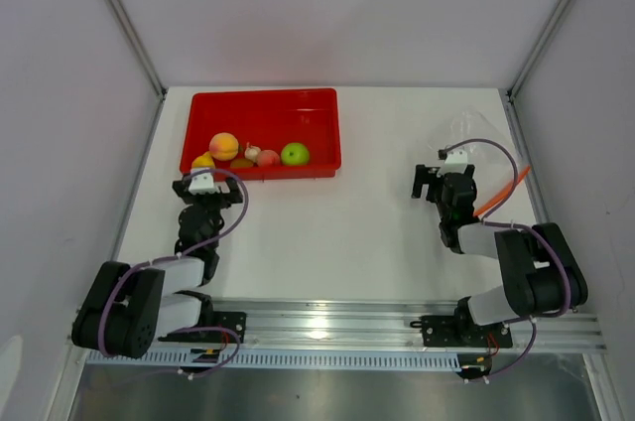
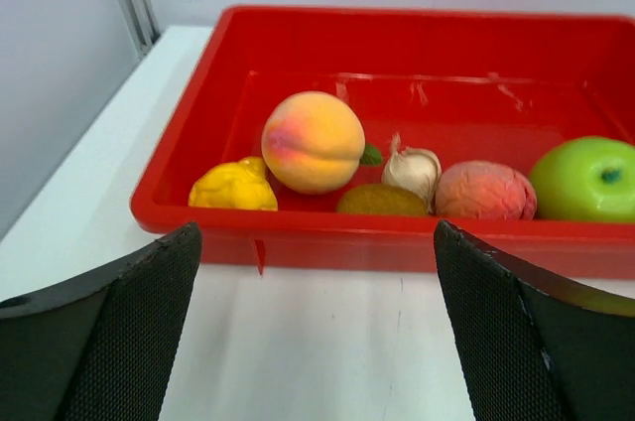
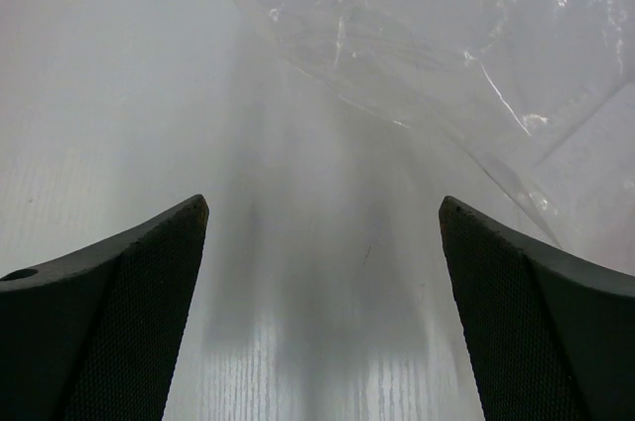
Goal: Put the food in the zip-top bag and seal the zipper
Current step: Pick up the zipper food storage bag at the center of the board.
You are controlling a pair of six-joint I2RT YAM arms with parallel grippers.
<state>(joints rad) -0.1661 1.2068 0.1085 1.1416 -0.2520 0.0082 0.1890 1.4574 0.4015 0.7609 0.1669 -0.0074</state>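
The food lies in a red tray [image 1: 268,108]: an orange-yellow peach [image 1: 224,146], a green apple [image 1: 295,154], a red-pink fruit [image 1: 268,158] and a yellow piece [image 1: 203,161]. The left wrist view shows the peach [image 2: 313,141], yellow piece [image 2: 233,186], a brownish piece [image 2: 382,201], a garlic bulb [image 2: 412,169], the pink fruit [image 2: 484,191] and the apple [image 2: 585,178]. My left gripper [image 1: 208,181] [image 2: 317,232] stands open just before the tray's near wall. The clear zip-top bag [image 1: 476,138] [image 3: 427,34] lies at the right, its orange zipper [image 1: 504,193] beside my open, empty right gripper [image 1: 444,178] [image 3: 322,203].
The white table [image 1: 367,212] is boxed in by grey walls with metal posts at the back corners. The tray's near rim [image 2: 397,227] runs across the left gripper's front. Purple cables loop over both wrists.
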